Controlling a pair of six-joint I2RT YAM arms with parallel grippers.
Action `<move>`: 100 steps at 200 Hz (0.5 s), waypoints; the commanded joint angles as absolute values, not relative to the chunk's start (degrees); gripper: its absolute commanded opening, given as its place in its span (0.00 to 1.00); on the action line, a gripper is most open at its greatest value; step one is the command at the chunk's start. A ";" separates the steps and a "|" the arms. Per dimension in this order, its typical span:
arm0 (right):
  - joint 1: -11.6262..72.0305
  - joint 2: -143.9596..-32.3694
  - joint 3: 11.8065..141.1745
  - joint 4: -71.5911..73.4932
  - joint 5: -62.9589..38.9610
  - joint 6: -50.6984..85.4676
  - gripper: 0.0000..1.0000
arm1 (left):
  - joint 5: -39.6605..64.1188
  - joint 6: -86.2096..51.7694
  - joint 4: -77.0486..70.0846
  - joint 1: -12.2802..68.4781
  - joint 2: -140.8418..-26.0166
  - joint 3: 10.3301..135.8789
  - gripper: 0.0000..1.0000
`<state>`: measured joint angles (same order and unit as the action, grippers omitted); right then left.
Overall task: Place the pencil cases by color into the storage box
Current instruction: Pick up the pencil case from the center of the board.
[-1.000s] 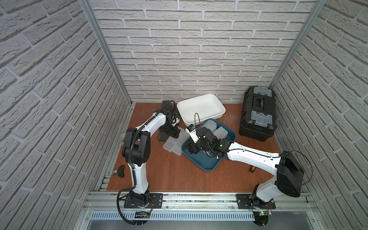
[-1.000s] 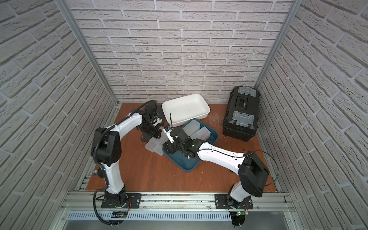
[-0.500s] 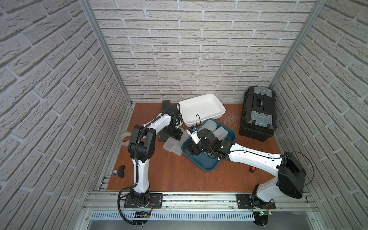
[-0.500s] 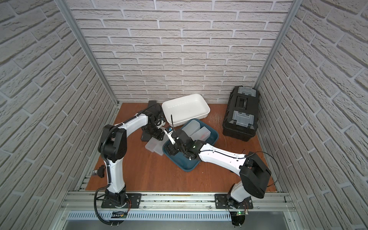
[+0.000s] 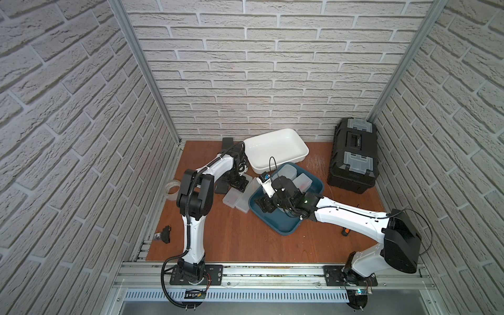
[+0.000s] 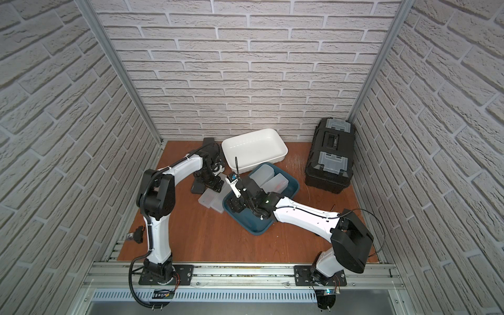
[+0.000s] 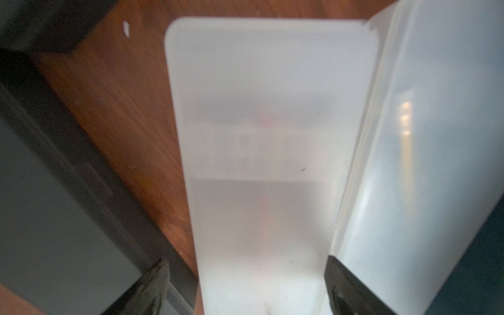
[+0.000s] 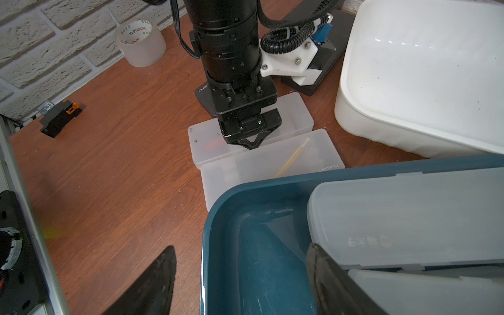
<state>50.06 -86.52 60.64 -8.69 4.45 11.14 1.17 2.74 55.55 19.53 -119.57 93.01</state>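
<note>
Two frosted white pencil cases (image 5: 230,197) (image 5: 243,200) lie side by side on the wooden table, left of the blue storage box (image 5: 283,223). My left gripper (image 5: 239,188) points down over the nearer one (image 7: 261,136). It is open, with a finger on each side and a gap showing at one fingertip (image 7: 158,286). Two more frosted cases (image 5: 287,173) (image 5: 302,181) lie in the blue box. My right gripper (image 8: 240,281) is open and straddles the box's rim (image 8: 245,191). Black cases (image 5: 221,188) (image 5: 227,143) lie behind the left arm.
An empty white tub (image 5: 275,148) stands behind the blue box, and a black toolbox (image 5: 353,155) sits at the back right. A clear tape roll (image 5: 171,188) and a small black part (image 5: 165,234) lie by the left wall. A wooden stick shows inside the second frosted case (image 8: 272,169).
My left gripper has moved down over the frosted case, and its jaws have narrowed a little. The right arm has stayed still.
</note>
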 commanded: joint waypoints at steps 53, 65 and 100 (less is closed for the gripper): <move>49.83 -84.23 59.70 -6.74 5.34 11.14 0.76 | -2.63 1.74 58.71 20.56 -121.50 94.76 0.87; 49.83 -84.20 59.68 -6.85 5.27 11.13 0.76 | -2.21 1.88 58.67 20.65 -121.78 94.88 0.86; 49.83 -83.85 59.46 -6.93 5.51 11.20 0.76 | -1.28 1.77 58.61 21.15 -122.93 95.47 0.83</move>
